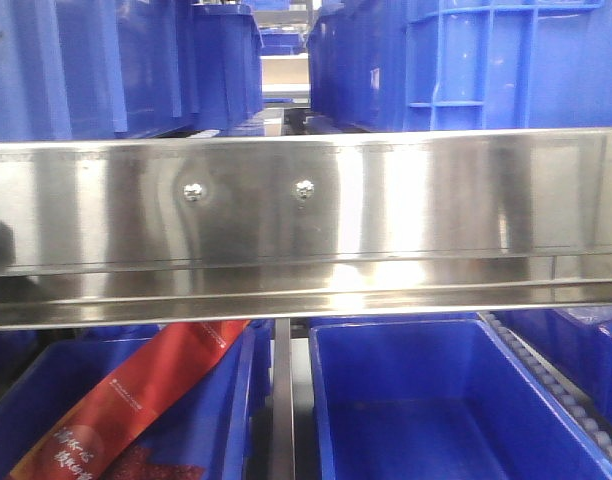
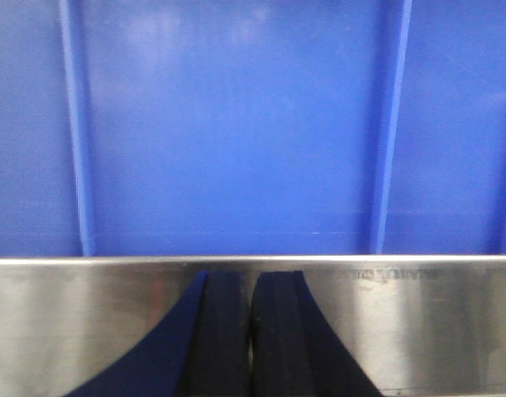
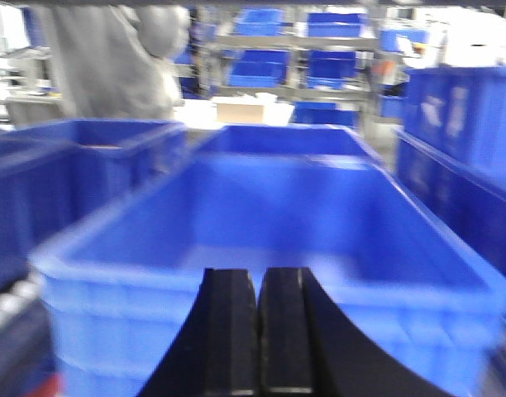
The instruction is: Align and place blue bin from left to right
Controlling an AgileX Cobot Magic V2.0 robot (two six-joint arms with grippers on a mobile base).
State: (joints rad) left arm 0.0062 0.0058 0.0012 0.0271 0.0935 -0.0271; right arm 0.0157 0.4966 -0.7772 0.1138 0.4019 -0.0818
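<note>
Shut right end effector (image 3: 259, 331) before open-topped, ribbed blue bin (image 3: 269, 223).

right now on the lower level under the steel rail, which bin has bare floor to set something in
The lower right bin shows a bare floor, bordered by its walls and the roller track to its right. The lower left bin is crowded by a red banner. Between them is only a narrow steel divider.

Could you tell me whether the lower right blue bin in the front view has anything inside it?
No, the lower right blue bin shows only its bare blue floor, while the red banner lies in the bin left of it.
</note>
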